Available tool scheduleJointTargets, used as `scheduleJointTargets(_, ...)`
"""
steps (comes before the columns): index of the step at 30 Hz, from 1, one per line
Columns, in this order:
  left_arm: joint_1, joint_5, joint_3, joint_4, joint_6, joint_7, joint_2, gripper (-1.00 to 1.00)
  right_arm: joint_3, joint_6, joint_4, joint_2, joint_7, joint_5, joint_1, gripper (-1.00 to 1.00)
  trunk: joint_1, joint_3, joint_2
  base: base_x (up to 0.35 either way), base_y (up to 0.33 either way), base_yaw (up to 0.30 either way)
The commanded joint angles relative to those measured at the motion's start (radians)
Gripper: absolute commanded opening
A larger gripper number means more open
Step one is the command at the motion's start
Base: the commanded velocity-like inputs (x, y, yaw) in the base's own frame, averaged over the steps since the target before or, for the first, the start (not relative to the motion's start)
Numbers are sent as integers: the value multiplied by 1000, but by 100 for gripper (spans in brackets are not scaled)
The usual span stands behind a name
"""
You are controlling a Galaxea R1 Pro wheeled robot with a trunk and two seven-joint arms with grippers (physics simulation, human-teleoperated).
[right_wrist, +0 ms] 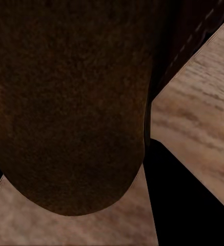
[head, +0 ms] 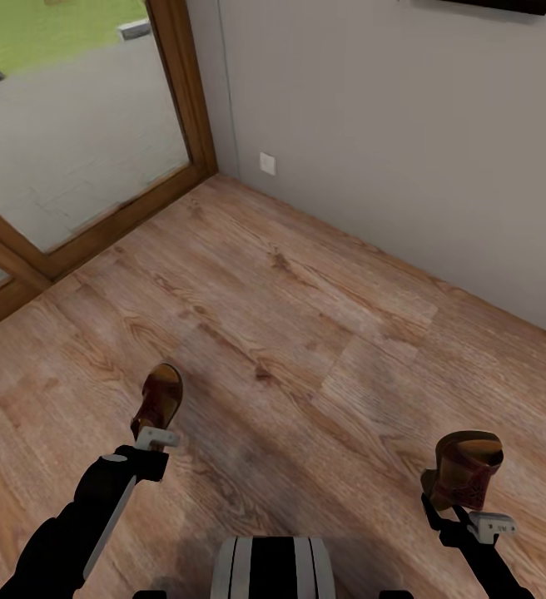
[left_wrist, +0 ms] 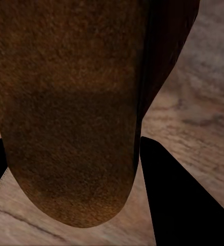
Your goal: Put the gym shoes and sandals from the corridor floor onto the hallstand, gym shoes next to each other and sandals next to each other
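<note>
Jaws on both arms are clamped, each on one sandal. Left gripper [head: 158, 435] holds the left sandal [head: 158, 399] by its heel end, toe pointing away, lifted off the floor [head: 306, 316]. Right gripper [head: 473, 517] carries the right sandal [head: 466, 470] tilted up, strap side showing. Each wrist view has a brown sole [left_wrist: 70, 113] close up between dark fingers [left_wrist: 183, 205], floor planks beyond. Holding one per arm probably lets both reach the rack together and be set side by side. Only wall [head: 406, 125] and a glass door [head: 73, 125] lie ahead.
</note>
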Motion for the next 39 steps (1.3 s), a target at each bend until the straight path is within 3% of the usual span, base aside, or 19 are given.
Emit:
scheduleJointTargets(1, 0, -2, 0, 0, 0, -3, 0, -100, 0, 0, 0, 0, 0, -1, 0, -100, 0, 4, 0, 0, 0, 0)
scheduleJointTargets(39, 0, -2, 0, 0, 0, -3, -2, -100, 0, 1, 0, 0, 1, -1, 0, -100, -18, 188, 9, 0, 0, 0)
